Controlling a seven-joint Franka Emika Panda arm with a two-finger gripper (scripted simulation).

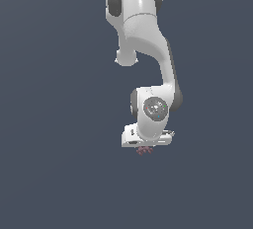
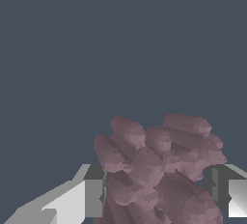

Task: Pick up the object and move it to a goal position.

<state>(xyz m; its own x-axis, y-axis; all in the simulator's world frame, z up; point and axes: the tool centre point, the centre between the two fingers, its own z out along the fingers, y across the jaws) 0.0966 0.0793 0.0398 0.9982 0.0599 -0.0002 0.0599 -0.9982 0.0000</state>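
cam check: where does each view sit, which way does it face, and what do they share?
Exterior view: off the arm, facing the whole white arm against a plain dark ground; the gripper hangs just above the reddish-pink lump.
Wrist view: on the wrist, looking out along the fingers; the reddish-pink lump fills the gap between the jaws, which stand either side of it.
Shared: the lump and the gripper.

Simulated scene, flat blue-grey backdrop, rendered white arm (image 1: 148, 50)
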